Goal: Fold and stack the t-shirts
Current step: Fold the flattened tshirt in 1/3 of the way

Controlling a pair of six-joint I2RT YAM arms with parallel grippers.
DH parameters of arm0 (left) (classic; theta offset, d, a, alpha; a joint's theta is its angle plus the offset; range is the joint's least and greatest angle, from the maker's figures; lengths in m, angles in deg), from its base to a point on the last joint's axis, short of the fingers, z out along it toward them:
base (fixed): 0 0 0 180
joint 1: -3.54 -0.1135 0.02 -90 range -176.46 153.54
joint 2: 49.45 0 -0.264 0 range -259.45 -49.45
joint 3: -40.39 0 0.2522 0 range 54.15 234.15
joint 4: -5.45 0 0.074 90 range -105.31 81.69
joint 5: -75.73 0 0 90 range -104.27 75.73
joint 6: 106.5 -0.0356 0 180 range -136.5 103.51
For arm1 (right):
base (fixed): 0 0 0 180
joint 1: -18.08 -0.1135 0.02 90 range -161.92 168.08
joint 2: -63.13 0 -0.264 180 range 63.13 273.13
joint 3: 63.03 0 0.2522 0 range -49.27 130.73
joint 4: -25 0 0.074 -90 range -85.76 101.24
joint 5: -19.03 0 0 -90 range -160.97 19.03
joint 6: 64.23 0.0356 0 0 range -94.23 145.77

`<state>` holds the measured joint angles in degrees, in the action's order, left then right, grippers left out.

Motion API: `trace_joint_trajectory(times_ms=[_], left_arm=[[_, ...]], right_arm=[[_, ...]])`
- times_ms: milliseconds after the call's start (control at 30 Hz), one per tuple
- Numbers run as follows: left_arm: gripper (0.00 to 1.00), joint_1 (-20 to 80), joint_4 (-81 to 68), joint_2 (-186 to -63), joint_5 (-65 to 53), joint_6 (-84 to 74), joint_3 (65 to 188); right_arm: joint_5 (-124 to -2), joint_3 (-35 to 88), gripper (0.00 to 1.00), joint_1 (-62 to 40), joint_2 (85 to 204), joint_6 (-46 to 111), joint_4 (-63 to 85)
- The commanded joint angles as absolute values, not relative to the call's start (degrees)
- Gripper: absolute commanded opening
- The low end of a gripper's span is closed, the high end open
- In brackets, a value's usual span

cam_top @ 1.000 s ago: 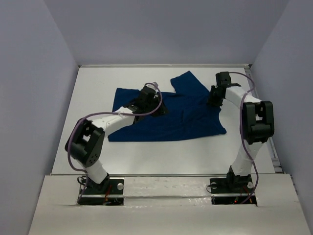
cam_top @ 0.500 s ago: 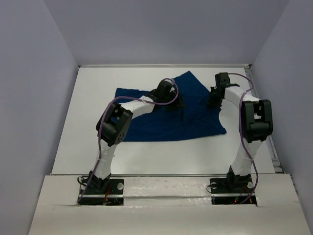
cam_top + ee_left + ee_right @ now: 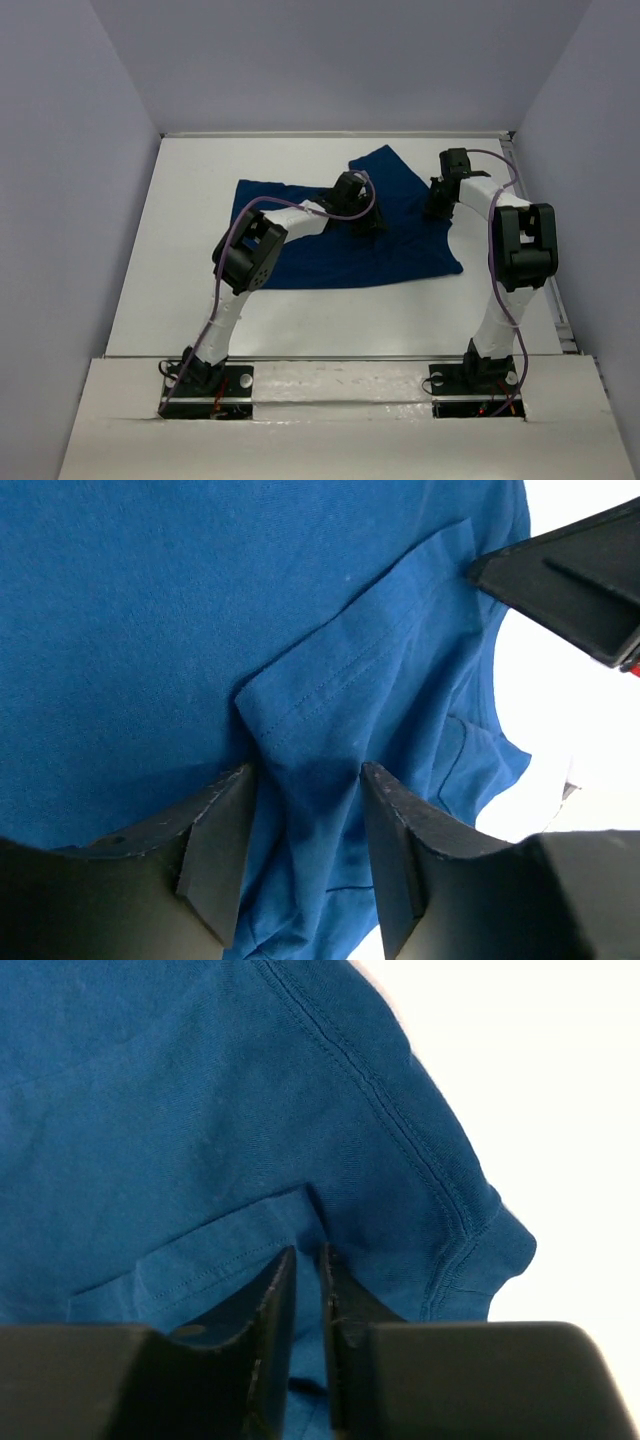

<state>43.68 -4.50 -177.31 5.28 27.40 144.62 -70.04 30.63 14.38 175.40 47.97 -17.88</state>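
The dark blue t-shirt point(image 3: 400, 250) lies spread and rumpled on the white table point(image 3: 190, 300), with no print showing. My left gripper point(image 3: 368, 222) is over the shirt's middle. In the left wrist view it point(image 3: 305, 820) stands open, its fingers astride a raised fold of the t-shirt point(image 3: 150, 630). My right gripper point(image 3: 437, 207) is at the shirt's right edge. In the right wrist view it point(image 3: 308, 1290) is shut on a pinch of the t-shirt point(image 3: 150, 1110), beside a stitched hem point(image 3: 400, 1130). A black finger of the right gripper point(image 3: 570, 575) shows at the top right of the left wrist view.
Grey-lilac walls point(image 3: 80, 180) close in the table on the left, back and right. A metal rail point(image 3: 555, 300) runs along the table's right edge. Both arm bases point(image 3: 205, 380) sit on the near ledge.
My left arm has swung right from the shirt's left part to its middle, and its jaws have opened. The shirt's left side has stayed as it was. The right arm has stayed put.
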Motion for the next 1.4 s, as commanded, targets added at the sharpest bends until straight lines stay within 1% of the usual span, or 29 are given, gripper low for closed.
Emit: trace_joint_trajectory(times_ms=[0,33,67,100,133,200,300,433,567,800,900,933,967,1000,1067,1133,1167,1200,1233,1300,1333,1367], left_arm=[[0.42,44.1,-2.3,-176.7,6.2,28.9,146.8],[0.39,44.1,-2.2,-176.5,6.1,28.9,146.8],[0.35,44.1,-2.2,-176.3,6.0,29.0,146.7],[0.34,44.1,-2.2,-175.8,5.9,29.1,146.6],[0.32,44.1,-2.2,-175.7,5.8,29.1,146.4],[0.32,44.1,-2.3,-175.4,5.2,28.9,146.5],[0.27,44.1,-2.5,-174.8,4.9,28.9,146.7],[0.26,44.6,-1.8,-171.9,3.7,29.1,145.0],[0.27,44.6,-1.2,-169.8,1.7,28.9,144.3],[0.27,44.6,-0.1,-168.2,-0.3,28.6,143.8],[0.27,44.6,-0.8,-168.8,-0.7,28.1,144.5],[0.27,44.6,-1.1,-169.7,-0.7,28.0,145.4],[0.27,44.6,-1.4,-170.0,-0.8,27.8,145.6],[0.27,44.6,-1.4,-170.6,-0.7,27.7,145.7],[0.27,44.6,-1.5,-171.3,-0.8,27.6,146.3],[0.27,44.6,-3.6,-172.8,-0.9,26.6,148.2],[0.28,44.6,-5.2,-173.2,-1.4,26.0,149.0],[0.3,44.6,-8.0,-173.6,-2.8,25.3,149.3],[0.32,44.6,-8.2,-173.7,-3.5,24.5,149.3],[0.43,44.6,-9.0,-173.1,-4.9,24.2,147.3],[0.53,44.6,-8.7,-172.8,-4.9,24.4,145.8],[0.54,44.6,-8.7,-172.9,-4.1,24.5,145.6]], right_arm=[[-70.1,32.2,0.18,15.4,175.2,47.7,-16.9],[-70.0,32.2,0.13,15.4,175.3,47.7,-16.9],[-70.0,32.3,0.11,15.4,175.3,47.6,-16.9],[-69.9,32.4,0.07,15.4,175.4,47.7,-17.0],[-69.9,32.3,0.06,15.4,175.4,47.7,-16.9],[-69.9,32.3,0.0,15.4,174.8,47.9,-16.7],[-69.9,31.0,0.0,15.4,172.8,48.5,-15.5],[-70.0,29.9,0.0,15.4,168.4,49.1,-13.8],[-70.0,30.4,0.0,15.4,167.2,49.2,-13.0],[-69.2,32.6,0.0,15.4,169.5,48.8,-12.5],[-70.0,35.0,0.0,15.4,171.9,48.8,-15.6],[-70.3,34.7,0.02,15.4,171.9,48.9,-15.8],[-70.4,33.9,0.1,15.4,171.5,48.9,-15.3],[-70.4,31.8,0.27,15.4,171.1,48.8,-14.2],[-70.3,31.0,0.35,15.4,171.7,48.5,-14.4],[-70.3,31.2,0.38,15.9,173.1,48.5,-15.2],[-70.2,31.2,0.37,15.9,173.3,48.5,-15.4],[-69.9,31.2,0.33,15.9,173.5,48.5,-15.5],[-69.7,31.0,0.31,15.9,173.7,48.5,-15.7],[-69.2,30.5,0.29,15.9,173.4,48.4,-15.3],[-68.9,30.2,0.29,15.9,173.5,48.4,-15.3],[-68.8,30.2,0.29,15.9,174.0,48.4,-15.4]])
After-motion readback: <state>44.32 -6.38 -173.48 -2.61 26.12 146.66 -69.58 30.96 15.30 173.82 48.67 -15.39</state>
